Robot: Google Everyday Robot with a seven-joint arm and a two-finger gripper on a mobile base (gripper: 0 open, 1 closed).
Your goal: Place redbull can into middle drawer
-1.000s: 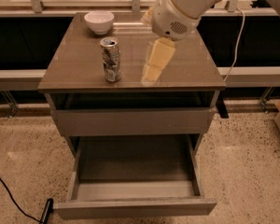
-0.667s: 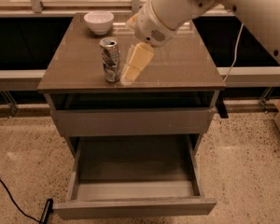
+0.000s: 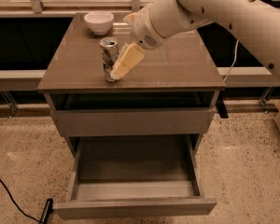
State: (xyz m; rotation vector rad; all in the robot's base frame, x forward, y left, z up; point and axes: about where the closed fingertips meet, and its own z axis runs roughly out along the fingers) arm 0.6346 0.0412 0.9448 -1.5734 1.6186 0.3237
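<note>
The redbull can (image 3: 107,54) stands upright on the left part of the grey cabinet top (image 3: 177,69). My gripper (image 3: 118,70) reaches down from the upper right and sits against the can's right side, covering part of its lower half. The middle drawer (image 3: 133,171) is pulled far out below, and its inside holds nothing. The top-tier drawer front (image 3: 130,121) sits above it.
A white bowl (image 3: 99,21) stands at the back left of the cabinet top. My white arm (image 3: 214,10) spans the upper right. A black cable (image 3: 14,202) lies on the speckled floor at the lower left. A rail and dark shelving run behind the cabinet.
My arm has swung left across the cabinet top, from the right of the can to right against it. The can, the bowl and the drawers have not moved.
</note>
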